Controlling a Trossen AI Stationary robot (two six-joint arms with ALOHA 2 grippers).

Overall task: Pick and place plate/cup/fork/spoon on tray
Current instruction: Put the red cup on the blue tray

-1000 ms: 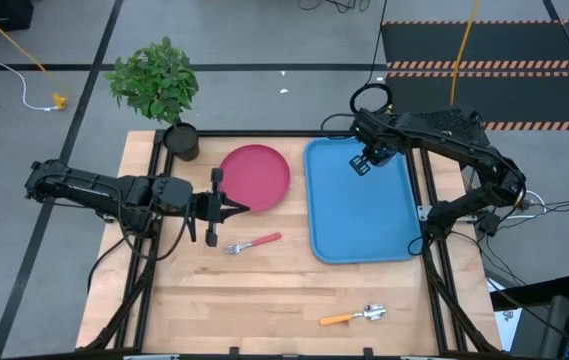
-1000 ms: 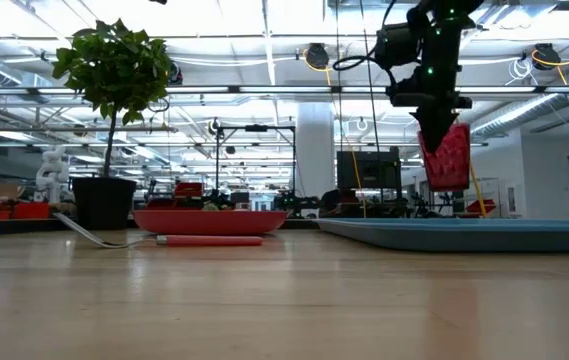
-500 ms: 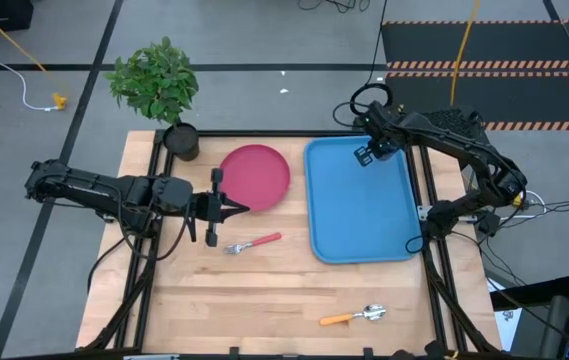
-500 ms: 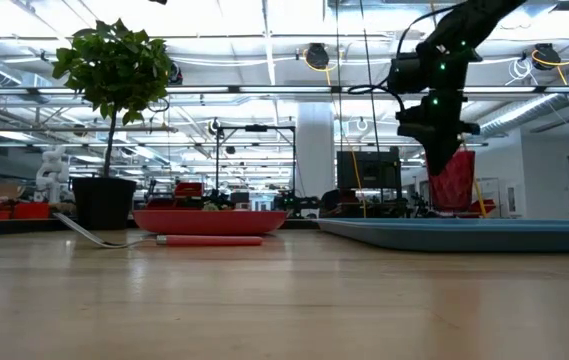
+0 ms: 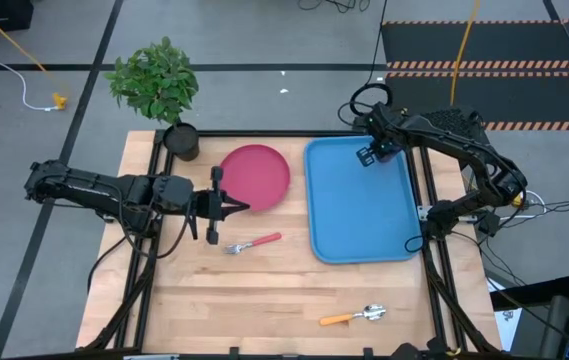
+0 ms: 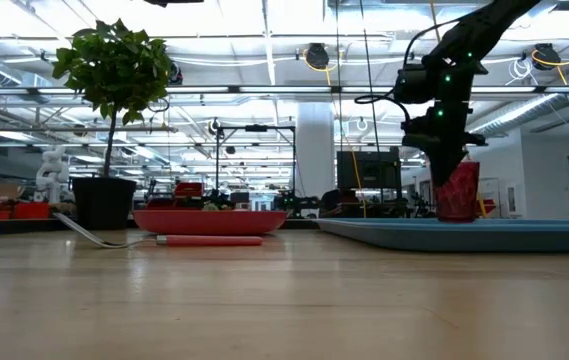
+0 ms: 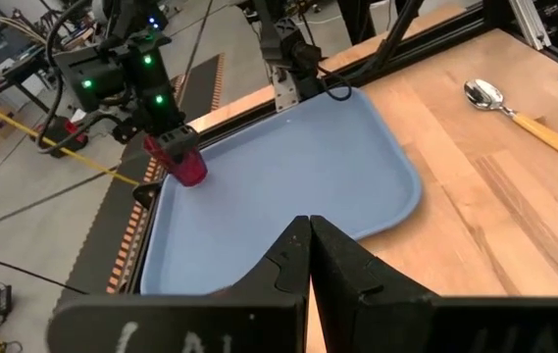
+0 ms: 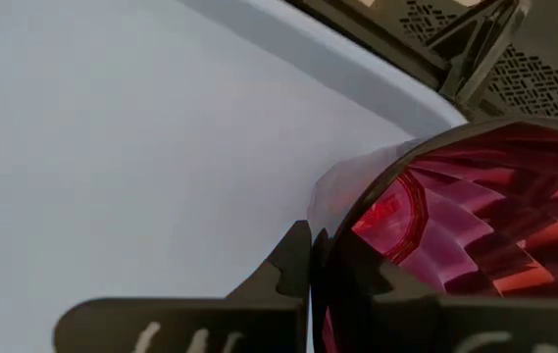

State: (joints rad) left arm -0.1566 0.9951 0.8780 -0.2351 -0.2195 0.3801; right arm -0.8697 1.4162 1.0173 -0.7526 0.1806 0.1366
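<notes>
**Cup standing at the far corner of the tray, right gripper closed on it**

Nearest the front edge of the table (image 5: 264,300) lies a spoon (image 5: 354,316) with an orange handle, right of centre. Farther in, left of centre, lies a fork (image 5: 252,243) with a red handle.

The left gripper (image 5: 232,209) waits just beyond the fork, at the near-left rim of the plate (image 5: 256,176). Its fingers are pressed together with nothing between them, as the left wrist view confirms.

The plate lies flat on the table, left of the tray (image 5: 359,200) and close beside it. The tray lies on the right half of the table.

At the far end of the tray, near its far right corner, the cup (image 6: 457,190) stands upright with its base on the tray surface. The right gripper (image 5: 368,154) reaches down onto the cup from above, its fingers closed over the rim; the right wrist view shows one finger against the ribbed red wall.

A potted plant (image 5: 156,83) stands at the far left corner of the table.
</notes>
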